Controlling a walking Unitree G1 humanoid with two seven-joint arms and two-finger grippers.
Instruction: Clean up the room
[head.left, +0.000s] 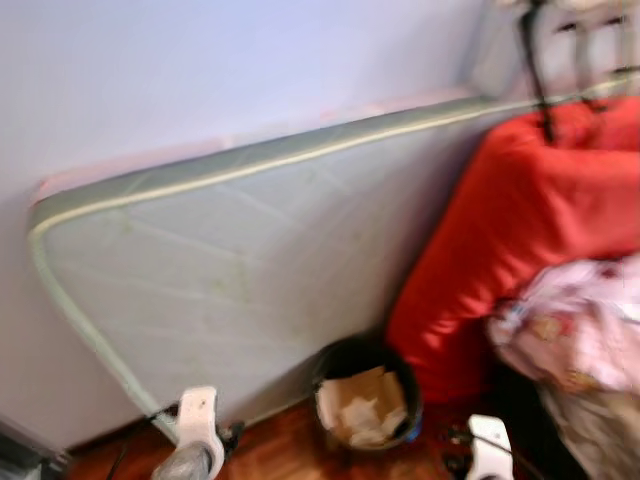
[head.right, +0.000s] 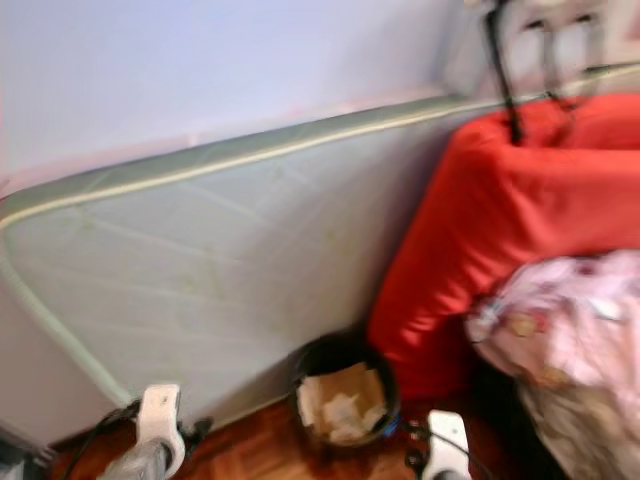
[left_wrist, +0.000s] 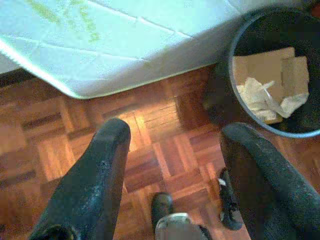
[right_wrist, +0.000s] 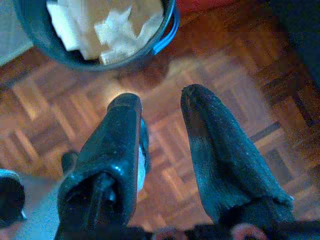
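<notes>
Though nothing is in hand yet, the black wastebasket (head.left: 366, 395) on the parquet floor (left_wrist: 150, 150), against the leaning mattress (head.left: 230, 270) and beside the red cushion (head.left: 520, 230), looks light and stiff; its cardboard and paper scraps (left_wrist: 270, 85) would crumple easily. I'd take it by the rim. It sits just ahead, between both arms: left gripper (left_wrist: 175, 150) jaws wide and empty, right gripper (right_wrist: 160, 115) jaws moderately apart.

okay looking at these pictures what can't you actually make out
- Bin contents: cardboard and crumpled paper on top hide whatever lies beneath, in both eye and wrist views.
- Red cover: cut off by the right edge of the eye views.
- Patterned fabric: print too blurred to read.
- Mattress: its right end is hidden behind the red cover.
</notes>
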